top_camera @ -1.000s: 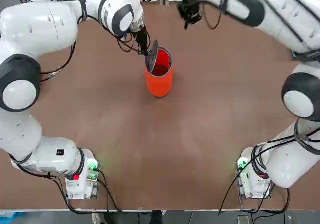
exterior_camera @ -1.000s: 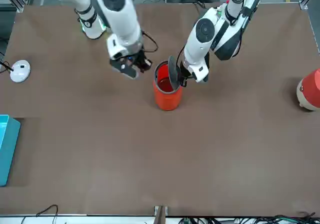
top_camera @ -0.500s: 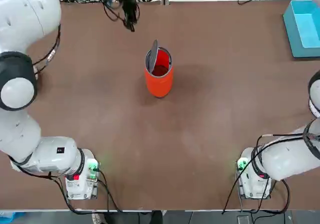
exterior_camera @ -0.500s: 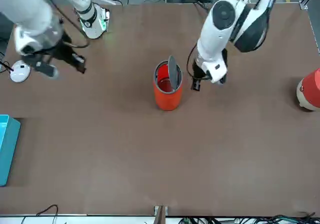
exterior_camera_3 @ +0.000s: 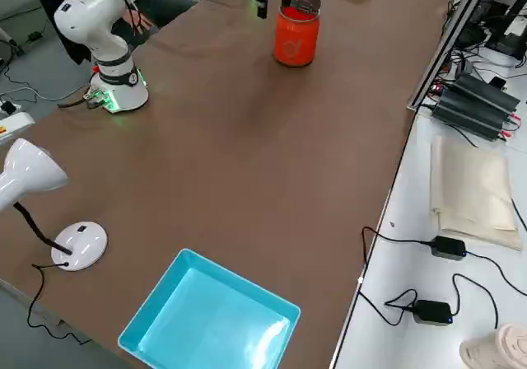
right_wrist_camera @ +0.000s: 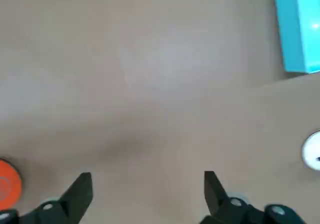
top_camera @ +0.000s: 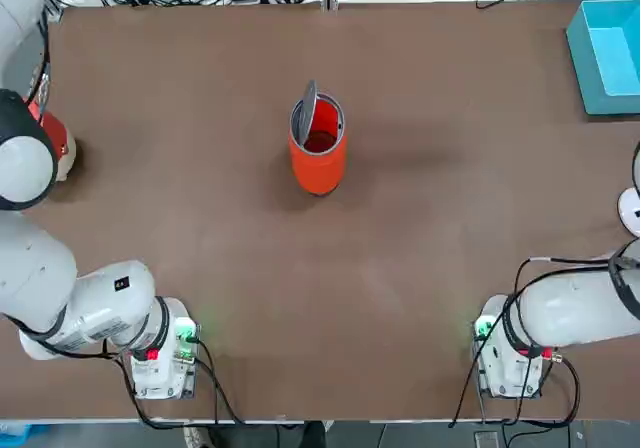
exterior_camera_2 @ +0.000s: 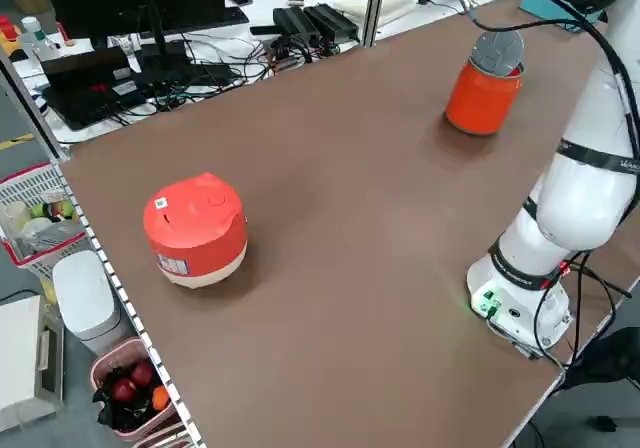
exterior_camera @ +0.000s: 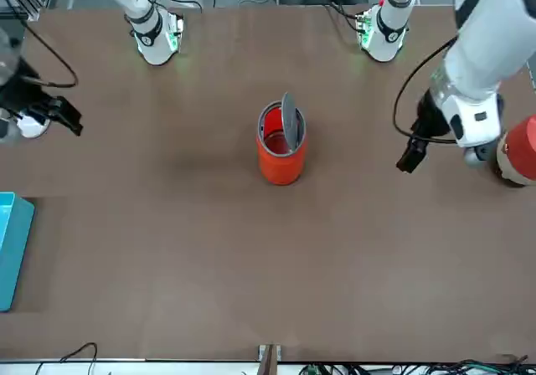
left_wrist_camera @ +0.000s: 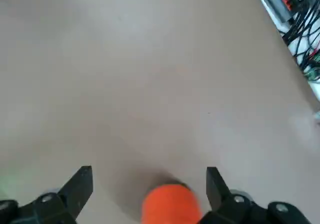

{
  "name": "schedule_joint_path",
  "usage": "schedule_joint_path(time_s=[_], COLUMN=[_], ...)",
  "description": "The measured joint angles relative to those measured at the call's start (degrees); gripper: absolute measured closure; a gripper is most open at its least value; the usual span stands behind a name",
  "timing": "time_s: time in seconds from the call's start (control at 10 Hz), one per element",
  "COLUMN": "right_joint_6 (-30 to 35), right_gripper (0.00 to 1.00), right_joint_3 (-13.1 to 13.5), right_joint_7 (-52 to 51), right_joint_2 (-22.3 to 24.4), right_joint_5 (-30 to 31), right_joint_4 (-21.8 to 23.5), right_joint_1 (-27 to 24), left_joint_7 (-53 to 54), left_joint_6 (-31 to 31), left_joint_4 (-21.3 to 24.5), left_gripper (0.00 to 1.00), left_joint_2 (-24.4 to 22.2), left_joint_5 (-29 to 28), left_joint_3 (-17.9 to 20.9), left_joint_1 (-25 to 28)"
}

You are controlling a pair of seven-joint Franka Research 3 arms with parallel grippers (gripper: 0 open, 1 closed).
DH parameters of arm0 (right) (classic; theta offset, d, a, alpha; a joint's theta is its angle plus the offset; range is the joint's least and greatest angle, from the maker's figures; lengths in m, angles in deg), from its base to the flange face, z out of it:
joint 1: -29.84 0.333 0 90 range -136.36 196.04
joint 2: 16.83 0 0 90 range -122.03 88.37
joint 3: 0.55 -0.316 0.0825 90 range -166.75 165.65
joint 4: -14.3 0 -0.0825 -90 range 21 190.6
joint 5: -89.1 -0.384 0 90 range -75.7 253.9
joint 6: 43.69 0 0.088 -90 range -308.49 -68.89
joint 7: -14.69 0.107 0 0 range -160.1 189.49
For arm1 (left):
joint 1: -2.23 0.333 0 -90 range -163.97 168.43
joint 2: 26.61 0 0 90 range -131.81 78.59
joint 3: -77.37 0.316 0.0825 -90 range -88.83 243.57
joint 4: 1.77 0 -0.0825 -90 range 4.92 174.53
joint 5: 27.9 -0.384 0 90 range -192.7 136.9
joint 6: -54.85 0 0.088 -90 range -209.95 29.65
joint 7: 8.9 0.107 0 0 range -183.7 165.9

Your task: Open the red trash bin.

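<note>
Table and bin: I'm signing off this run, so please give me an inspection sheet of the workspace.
Surface: brown table, no spills seen.
Job's things: red trash bin upright mid-table, its lid raised on edge, red inside showing.
Clutter: light blue box at the far right corner; red-and-white rounded object at the left edge; white lamp at the right edge.
Tools: left tool open, near the rounded object; right tool open, near the lamp; both apart from the bin.
Cables: arm leads at the bases; power adapters on the side bench.
Surroundings: monitor and electronics on a bench.
</note>
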Motion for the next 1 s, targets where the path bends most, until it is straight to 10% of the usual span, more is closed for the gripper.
schedule_joint_path(time_s=[0.5, 1.0], right_joint_6=[1.33, 0.76], right_gripper=[0.0, 0.0], right_joint_3=[-0.36, -1.7], right_joint_7=[-14.65, -14.65], right_joint_2=[1.75, 1.73], right_joint_5=[-0.51, -0.62], right_joint_4=[0.28, 0.67], right_joint_1=[-8.77, -8.59], left_joint_7=[49.43, 62.07], left_joint_6=[10.68, 11.72], left_joint_4=[-3.5, -2.89], left_gripper=[0.0, 0.0], left_joint_2=[-3.62, -5.09], left_joint_5=[4.89, 4.95], left_joint_3=[21.54, 23.09], left_joint_1=[-6.63, -10.92])
